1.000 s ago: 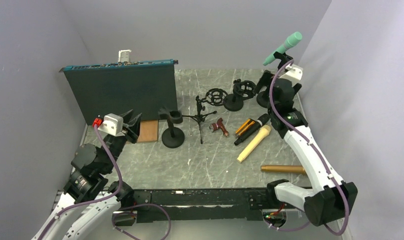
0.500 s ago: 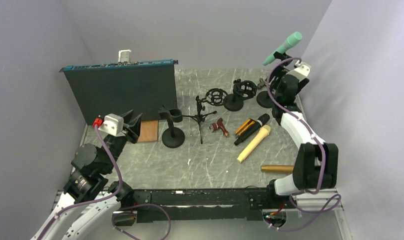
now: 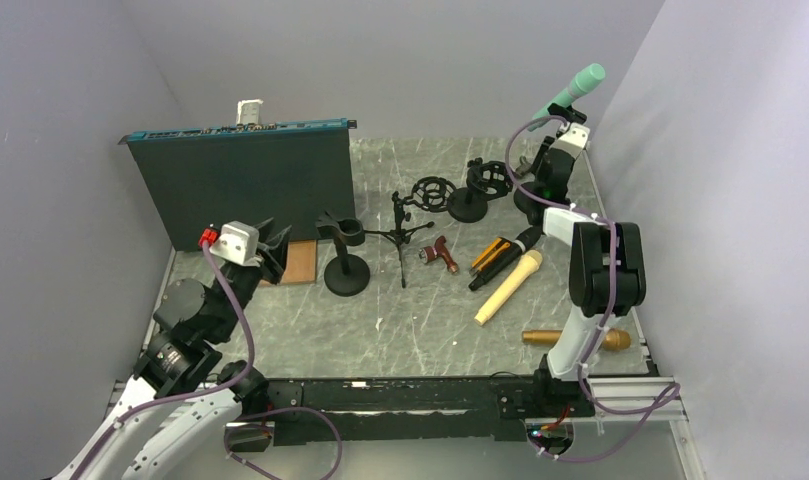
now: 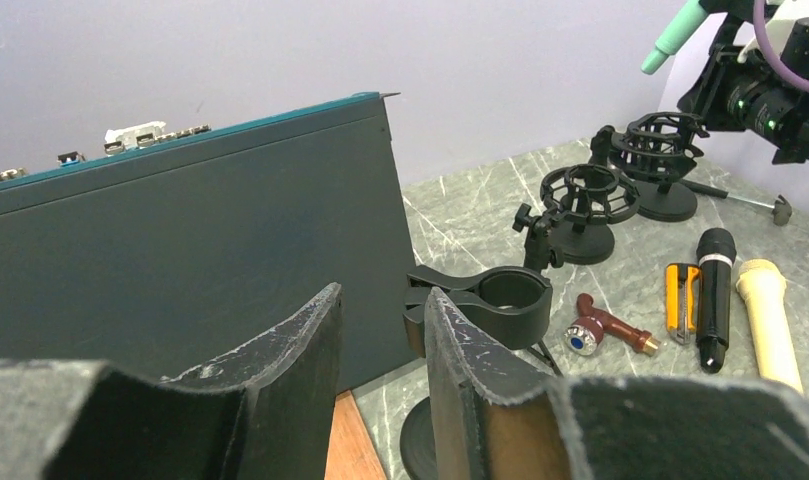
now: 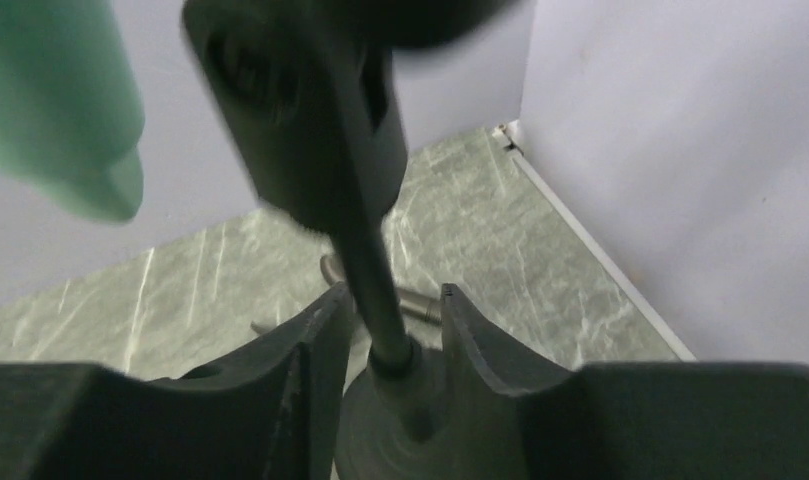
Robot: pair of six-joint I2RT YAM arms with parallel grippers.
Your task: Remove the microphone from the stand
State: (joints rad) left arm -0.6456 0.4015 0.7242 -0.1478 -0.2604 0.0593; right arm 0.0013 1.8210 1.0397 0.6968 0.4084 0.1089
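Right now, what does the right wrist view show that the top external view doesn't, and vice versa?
Only the right wrist view shows the right arm's fingers straddling the thin stand pole; whether they touch it is unclear. Only the top external view shows the dark panel, the cream microphone, the gold microphone and the left arm. Both show the green microphone, not yet removed from the stand.

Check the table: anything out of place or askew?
Nothing looks spilled or broken. Odd bit: the right gripper straddles the stand's thin black post well above its base, not the mint-green microphone clipped at a tilt on top. A gold microphone lies loose beside that arm's base.
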